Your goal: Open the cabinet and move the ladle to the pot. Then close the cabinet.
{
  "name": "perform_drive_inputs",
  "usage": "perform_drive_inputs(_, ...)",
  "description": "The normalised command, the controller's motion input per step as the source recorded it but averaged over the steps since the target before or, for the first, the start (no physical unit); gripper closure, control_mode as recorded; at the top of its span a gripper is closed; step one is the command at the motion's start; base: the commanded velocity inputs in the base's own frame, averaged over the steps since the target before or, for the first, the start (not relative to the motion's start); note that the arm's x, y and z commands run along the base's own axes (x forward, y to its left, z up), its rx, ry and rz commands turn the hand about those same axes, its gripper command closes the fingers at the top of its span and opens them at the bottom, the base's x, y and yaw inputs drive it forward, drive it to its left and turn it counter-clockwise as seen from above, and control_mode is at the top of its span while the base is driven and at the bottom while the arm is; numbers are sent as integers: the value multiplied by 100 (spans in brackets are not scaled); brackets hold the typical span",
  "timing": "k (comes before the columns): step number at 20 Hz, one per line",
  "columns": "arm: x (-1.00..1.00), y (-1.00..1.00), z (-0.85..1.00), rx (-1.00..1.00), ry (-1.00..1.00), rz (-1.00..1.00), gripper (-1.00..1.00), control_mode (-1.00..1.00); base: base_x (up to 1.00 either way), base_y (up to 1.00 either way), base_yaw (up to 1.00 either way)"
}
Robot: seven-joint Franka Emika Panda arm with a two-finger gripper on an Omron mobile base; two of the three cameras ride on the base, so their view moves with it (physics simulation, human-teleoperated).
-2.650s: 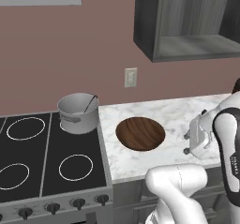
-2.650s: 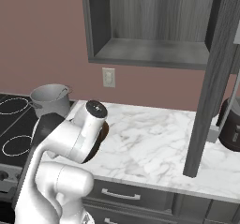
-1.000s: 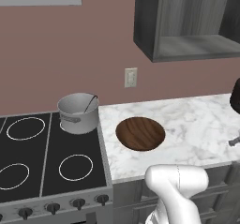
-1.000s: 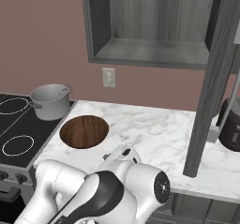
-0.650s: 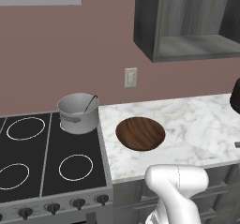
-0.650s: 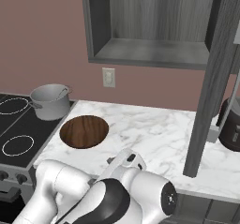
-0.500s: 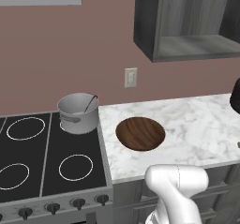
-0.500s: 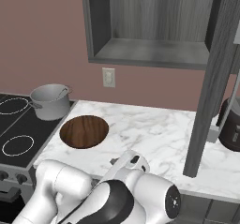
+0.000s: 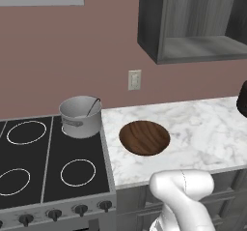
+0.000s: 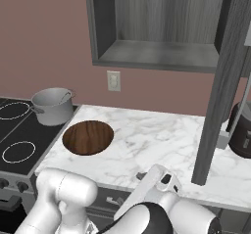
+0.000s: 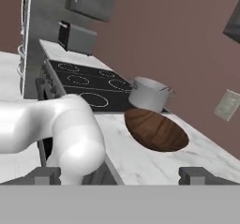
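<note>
A: Item 1, cabinet (image 10: pixel 162 27)?
B: Wall-mounted, dark grey wood grain, at 12 o'clock above the worktop (image 10: pixel 162 140). Its door (image 10: pixel 223 86) stands swung out at 3 o'clock in the right base view, edge-on to the camera. The shelf inside is bare.

A: Item 2, pot (image 9: pixel 80 116)?
B: Silver-grey stockpot, upright on the black stove (image 9: pixel 43 162), at the back corner just beside the worktop edge. In the left base view it sits at 10 o'clock from the wooden disc (image 9: pixel 144 137).

A: Item 3, ladle (image 9: pixel 92 106)?
B: In the pot. Its thin dark handle leans against the rim on the side towards the wall and pokes out above it; the bowl is hidden inside.

A: Item 4, claw (image 11: pixel 119 175)?
B: Spread wide, nothing between the 2 finger tips (image 11: pixel 193 175). In the hand view it hangs low in front of the worktop, looking across the disc to the pot at 12 o'clock.

A: Other entries?
B: 1 white wall outlet (image 10: pixel 113 81) on the pink-brown wall, below the cabinet. 1 dark rounded appliance (image 10: pixel 241 130) on the worktop at 3 o'clock, behind the open door. Stove knobs (image 9: pixel 79 209) in a row along the front edge.
</note>
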Motion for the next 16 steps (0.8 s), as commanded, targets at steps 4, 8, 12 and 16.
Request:
perform_drive_inputs(4,-2,-52,-25,3,-1,0,-100,-100,0,0,0)
perform_drive_inputs(8,-1,-58,-43,8,-1,0,-100,-100,0,0,0)
perform_drive_inputs(12,0,-57,-37,8,-1,0,-100,-100,0,0,0)
perform_drive_inputs(16,-9,-54,-2,2,-11,0,-100,-100,0,0,0)
